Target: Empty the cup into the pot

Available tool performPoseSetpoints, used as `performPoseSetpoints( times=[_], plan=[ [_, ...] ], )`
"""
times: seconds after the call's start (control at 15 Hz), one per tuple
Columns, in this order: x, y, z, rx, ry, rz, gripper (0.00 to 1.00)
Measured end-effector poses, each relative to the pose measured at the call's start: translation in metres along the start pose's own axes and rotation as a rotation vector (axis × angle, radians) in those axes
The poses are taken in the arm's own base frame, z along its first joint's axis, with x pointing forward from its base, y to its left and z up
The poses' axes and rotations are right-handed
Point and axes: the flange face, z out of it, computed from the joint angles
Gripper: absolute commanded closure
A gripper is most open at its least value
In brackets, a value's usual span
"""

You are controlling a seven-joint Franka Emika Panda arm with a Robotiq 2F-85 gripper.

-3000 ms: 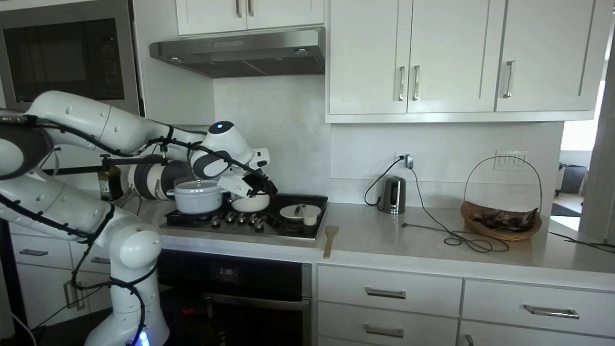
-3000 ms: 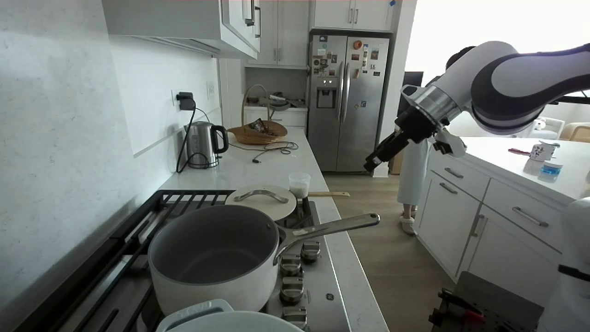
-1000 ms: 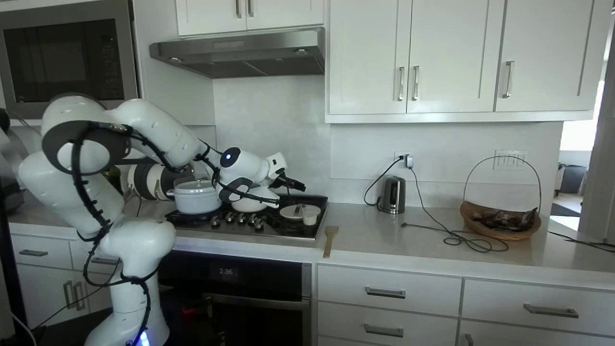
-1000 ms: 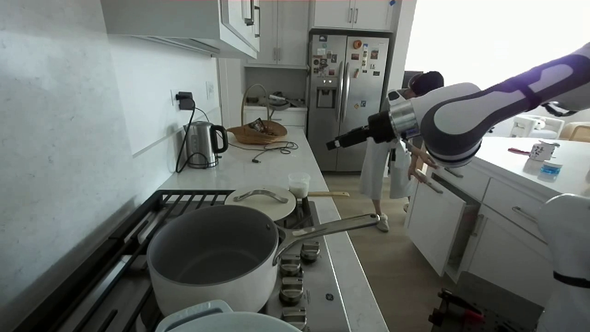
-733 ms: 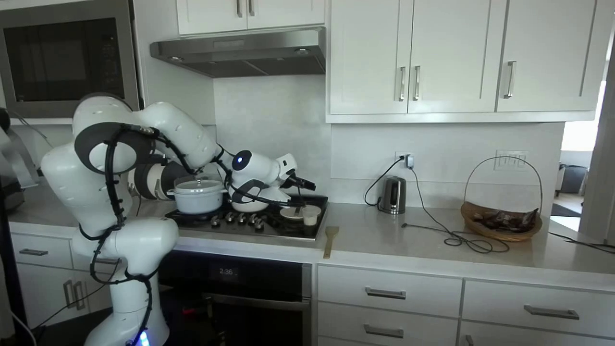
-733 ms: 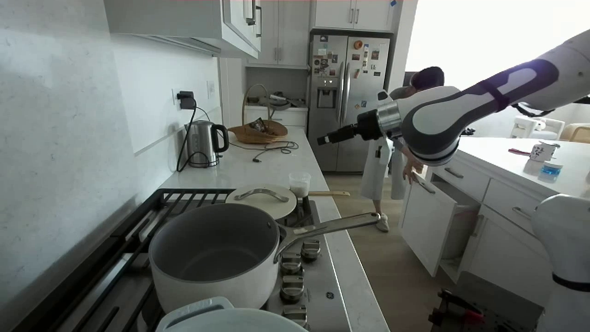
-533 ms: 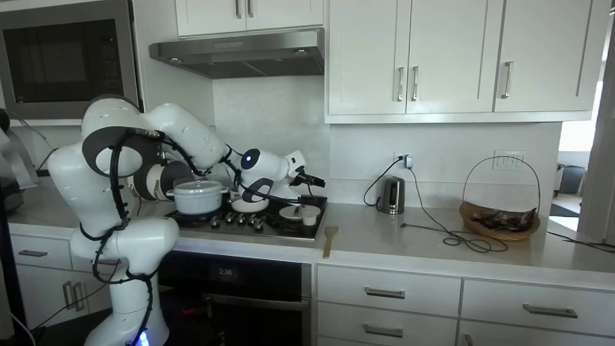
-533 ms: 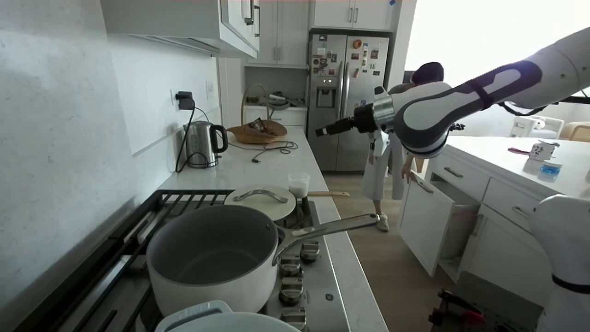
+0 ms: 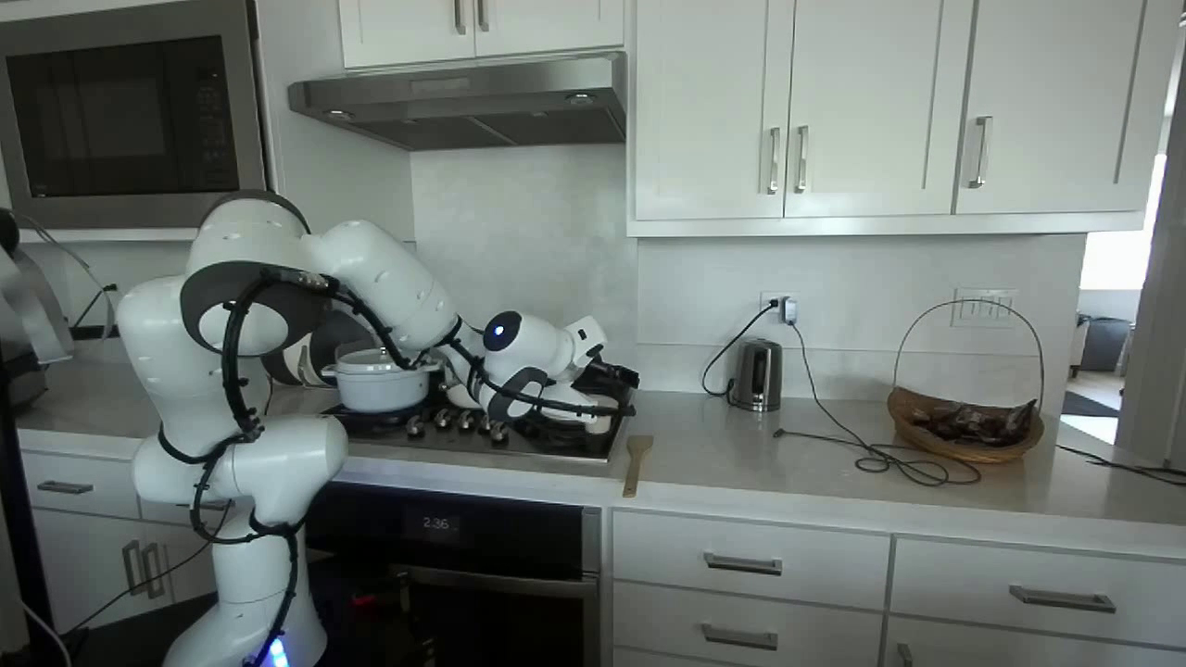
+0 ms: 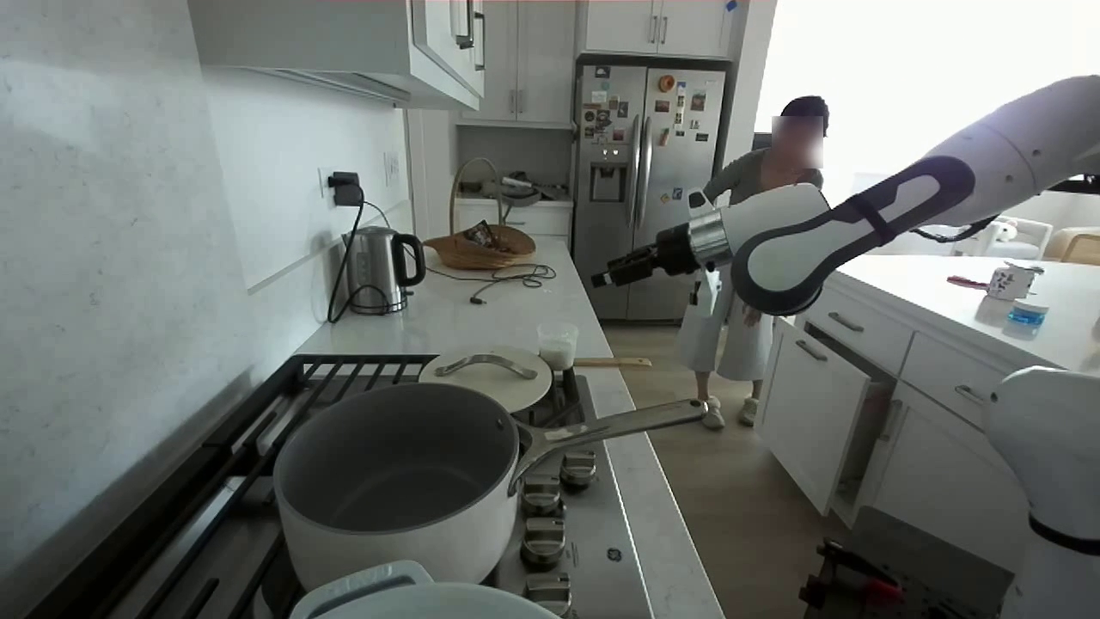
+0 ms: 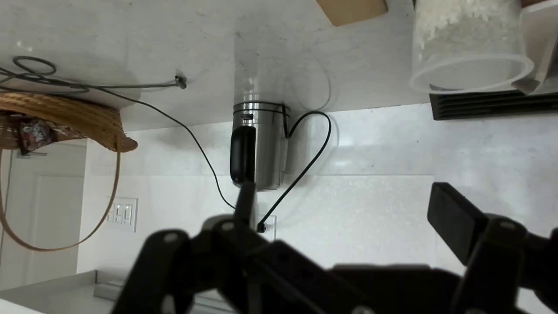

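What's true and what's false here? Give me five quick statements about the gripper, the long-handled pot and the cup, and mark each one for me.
1. The gripper is open and holds nothing. True.
2. The long-handled pot stands on the stove. True.
3. That long-handled pot is covered. False: it is open at the top, and a cream lid lies off it.
4. The cup stands upright by the cream lid. True.
5. The cup is empty. False: it has white, grainy contents in it.
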Motion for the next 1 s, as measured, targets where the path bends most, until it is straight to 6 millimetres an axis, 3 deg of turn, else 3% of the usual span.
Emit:
performPoseSetpoints(
  times=[0.2, 0.67, 1.0],
  plan=[
    [-0.012, 0.007, 0.005, 0.007, -0.01, -0.004, 0.0],
    [-0.012, 0.045, -0.008, 0.043, 0.128, 0.049, 0.0],
    [-0.046, 0.06, -0.008, 0.088, 0.186, 0.043, 0.0]
  ],
)
